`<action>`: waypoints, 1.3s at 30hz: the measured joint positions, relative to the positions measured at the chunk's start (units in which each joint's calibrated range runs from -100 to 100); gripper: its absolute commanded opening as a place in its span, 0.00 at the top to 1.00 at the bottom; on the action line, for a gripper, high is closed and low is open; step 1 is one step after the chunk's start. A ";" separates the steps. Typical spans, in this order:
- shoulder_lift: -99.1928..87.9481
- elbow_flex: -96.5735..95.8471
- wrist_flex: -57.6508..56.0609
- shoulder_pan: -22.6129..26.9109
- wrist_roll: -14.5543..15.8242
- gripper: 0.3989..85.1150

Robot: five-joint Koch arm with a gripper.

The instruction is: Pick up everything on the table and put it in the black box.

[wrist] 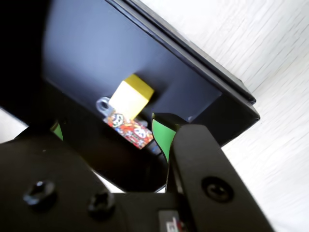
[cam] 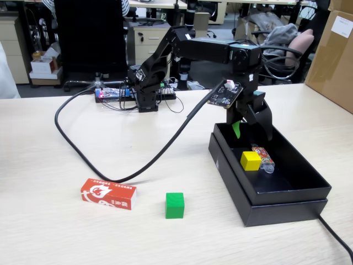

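The yellow cube (cam: 250, 160) lies inside the black box (cam: 287, 196), touching the orange-printed packet (cam: 263, 156). My gripper (cam: 252, 132) hangs open and empty just above the box's far end, its green-padded jaws spread apart. The green cube (cam: 175, 205) and the red-and-white carton (cam: 108, 194) lie on the table (cam: 33, 165), left of the box. The wrist view looks between the open gripper (wrist: 110, 131) jaws at the yellow cube (wrist: 131, 96) and the packet (wrist: 128, 128) on the box floor (wrist: 145, 58).
A thick black cable (cam: 160, 152) loops across the table from the arm to the far left. The arm base and a circuit board (cam: 113, 94) stand at the back. A cardboard carton (cam: 333, 61) stands at the back right. Another cable (cam: 336, 240) runs off the front right.
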 measured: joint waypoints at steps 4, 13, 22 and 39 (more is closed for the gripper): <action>-8.23 -2.01 0.00 -0.73 0.49 0.55; -19.89 -8.22 0.00 -5.81 0.54 0.54; -24.45 -8.22 0.00 -12.70 -1.86 0.54; -16.47 -8.22 4.61 -25.01 -5.81 0.51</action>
